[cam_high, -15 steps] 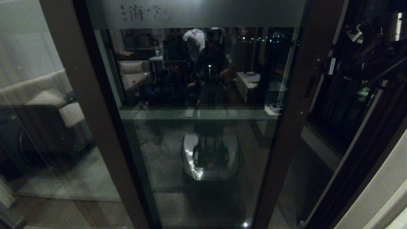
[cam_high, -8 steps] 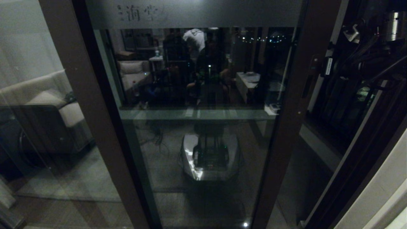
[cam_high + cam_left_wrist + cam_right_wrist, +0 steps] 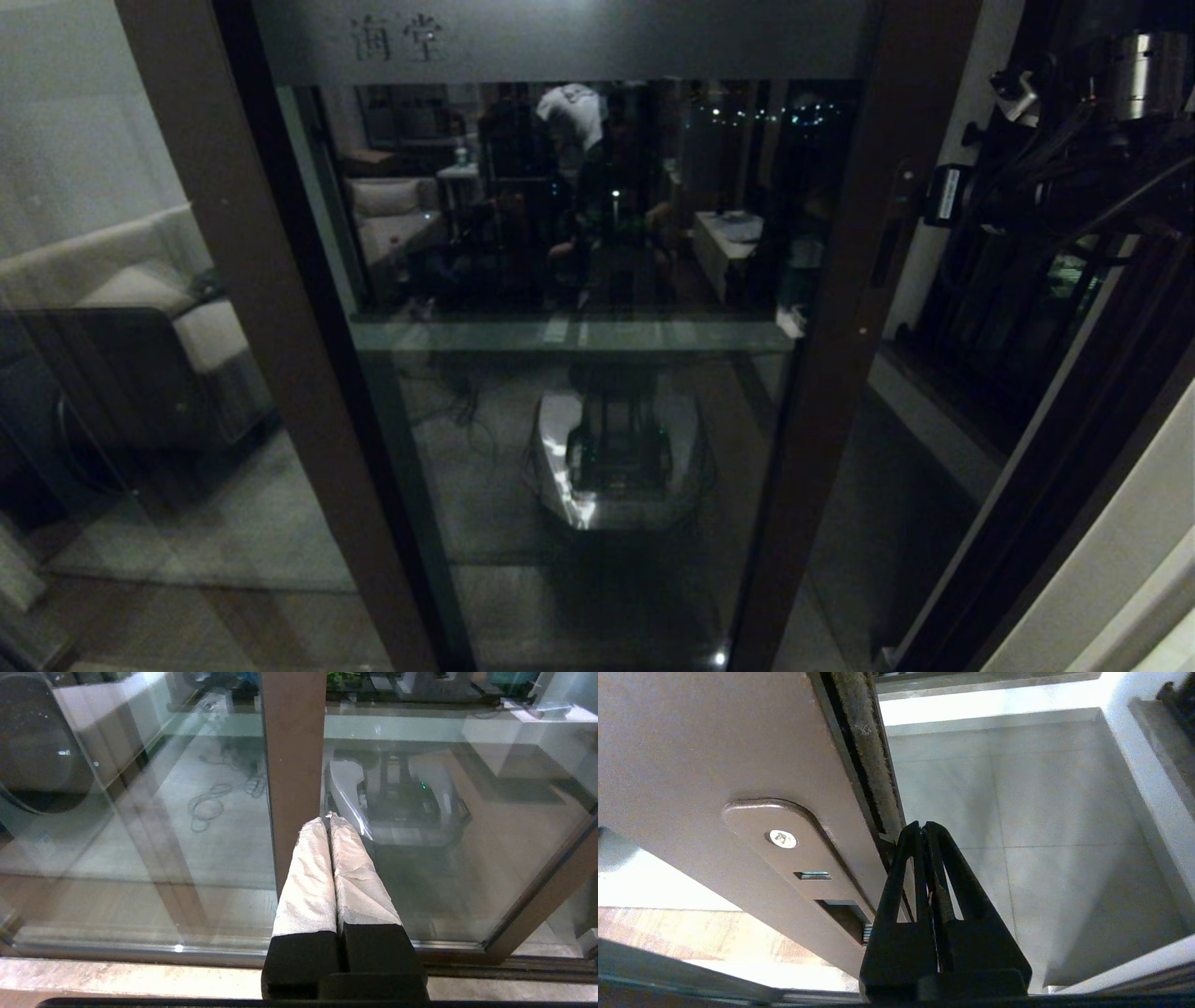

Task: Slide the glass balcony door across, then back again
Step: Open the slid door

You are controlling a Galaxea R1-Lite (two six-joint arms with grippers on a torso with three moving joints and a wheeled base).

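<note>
The glass door (image 3: 579, 373) fills the middle of the scene, with dark brown posts on both sides and a frosted strip (image 3: 560, 37) with letters on top. At its right post sits the slot handle (image 3: 808, 868). The right gripper (image 3: 923, 828) is pressed together against that post's edge, just beside the handle. The left gripper (image 3: 329, 821) waits low, near the door's left post (image 3: 294, 765), fingers pressed together, holding nothing.

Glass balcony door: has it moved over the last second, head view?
Yes. The glass balcony door has slid left: its handle upright and frosted characters shifted left against the stationary left-hand panel frame.
</note>
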